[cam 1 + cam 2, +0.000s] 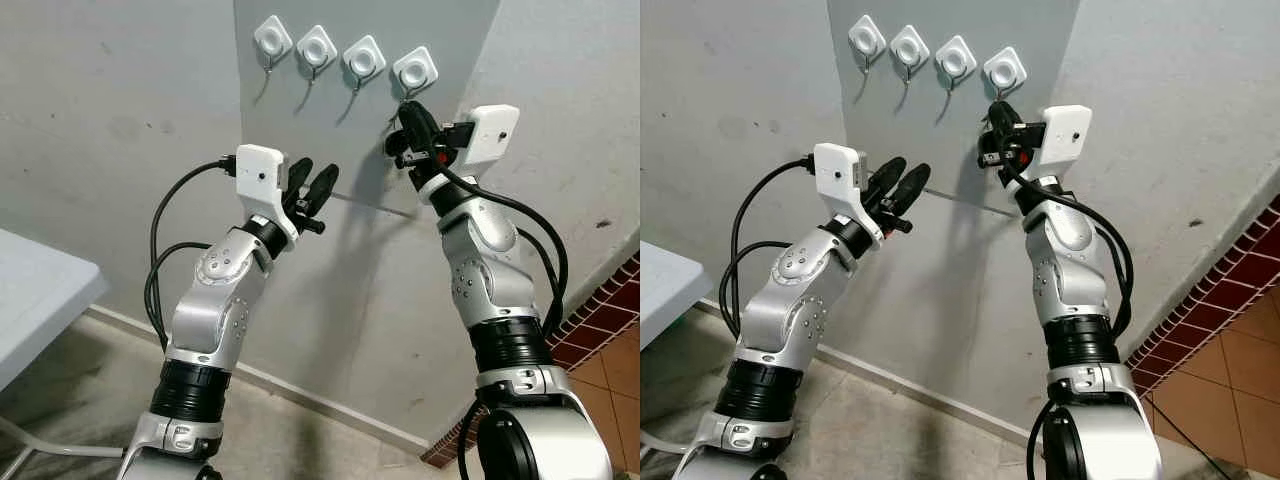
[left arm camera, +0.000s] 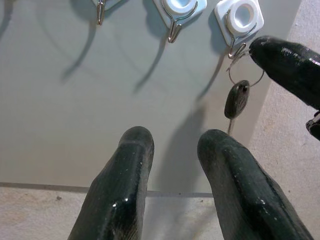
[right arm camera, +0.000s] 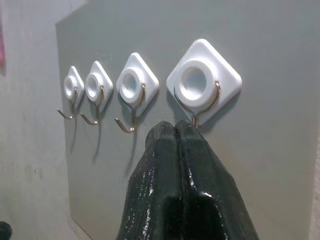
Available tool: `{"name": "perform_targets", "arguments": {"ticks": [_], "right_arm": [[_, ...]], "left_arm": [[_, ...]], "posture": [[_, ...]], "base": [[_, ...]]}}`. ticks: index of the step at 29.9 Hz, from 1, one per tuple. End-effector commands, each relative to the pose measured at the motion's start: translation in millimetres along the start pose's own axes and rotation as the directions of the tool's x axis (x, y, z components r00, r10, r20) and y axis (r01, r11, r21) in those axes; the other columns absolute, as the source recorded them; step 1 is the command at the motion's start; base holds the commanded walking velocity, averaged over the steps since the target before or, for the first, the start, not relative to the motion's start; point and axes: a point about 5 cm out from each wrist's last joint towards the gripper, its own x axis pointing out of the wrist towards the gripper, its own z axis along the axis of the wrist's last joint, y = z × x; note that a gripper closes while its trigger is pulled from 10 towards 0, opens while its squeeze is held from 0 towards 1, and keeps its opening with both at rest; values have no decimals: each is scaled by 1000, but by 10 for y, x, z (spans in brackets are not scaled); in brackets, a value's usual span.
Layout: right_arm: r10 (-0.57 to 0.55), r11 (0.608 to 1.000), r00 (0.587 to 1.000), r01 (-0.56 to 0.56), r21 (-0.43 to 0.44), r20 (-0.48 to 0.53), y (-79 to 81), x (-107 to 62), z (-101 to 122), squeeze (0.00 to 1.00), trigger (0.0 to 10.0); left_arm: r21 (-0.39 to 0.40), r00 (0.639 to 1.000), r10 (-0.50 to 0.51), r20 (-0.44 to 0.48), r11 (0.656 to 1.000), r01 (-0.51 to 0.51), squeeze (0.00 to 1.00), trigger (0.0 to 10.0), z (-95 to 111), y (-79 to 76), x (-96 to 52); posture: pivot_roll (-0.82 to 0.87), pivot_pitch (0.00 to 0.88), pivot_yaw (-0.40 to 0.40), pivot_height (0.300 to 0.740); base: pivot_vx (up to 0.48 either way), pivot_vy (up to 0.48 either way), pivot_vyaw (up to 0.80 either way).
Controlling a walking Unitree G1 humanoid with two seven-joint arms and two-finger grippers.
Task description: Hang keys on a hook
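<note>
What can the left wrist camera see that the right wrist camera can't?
Left wrist view's own: a dark key dangling on a ring below the end hook, and the left gripper with its jaws open. Right wrist view's own: the four white hooks in one row, and the jaws pressed shut. Shared: the end hook, the grey board, and the right gripper just under that hook.

I'm looking at what seems to be a plain room in a home, up against a rough grey plastered wall (image 1: 120, 130). A smooth grey panel (image 1: 340, 230) fixed to it carries a row of four white stick-on hooks (image 1: 316, 45) (the household sort). Below I see a concrete floor (image 1: 80, 400), red tiles (image 1: 610, 370) at the right, and the corner of a white folding table (image 1: 40, 290).
</note>
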Motion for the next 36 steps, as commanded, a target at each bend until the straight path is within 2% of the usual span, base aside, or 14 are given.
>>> {"name": "perform_targets", "arguments": {"ticks": [1,9,29,31,32,35,36], "right_arm": [[3,1000,999,-3,1,37,-6,62,90,0,10000],[6,1000,998,-6,5,61,-9,92,126,0,10000],[-107,993,993,105,48,42,-84,201,129,0,10000],[-124,991,991,122,61,40,-103,208,127,0,10000],[-152,983,988,148,108,31,-135,206,110,0,10000],[-170,975,985,164,153,29,-157,201,96,0,10000],[-183,964,983,174,202,24,-174,194,77,0,10000]], "left_arm": [[11,999,-31,17,999,31,0,10000,65,-66,28],[13,999,-39,18,999,38,0,10000,67,-77,24],[7,999,-27,18,1000,27,0,10000,71,-73,8],[8,1000,-25,18,1000,25,0,10000,73,-70,7],[7,1000,-23,18,1000,23,0,10000,76,-65,4],[6,1000,-20,19,1000,20,0,10000,76,-62,3],[6,1000,-17,18,1000,17,0,10000,76,-61,3]], "posture": [[163,0,-84,736],[169,0,-86,736],[179,0,-94,736],[182,0,-96,736],[183,0,-97,736],[183,0,-97,736],[185,0,-98,736]], "base": [[0,0,0],[0,0,0],[0,0,0],[0,0,0],[0,0,0],[0,0,0],[0,0,0]]}}
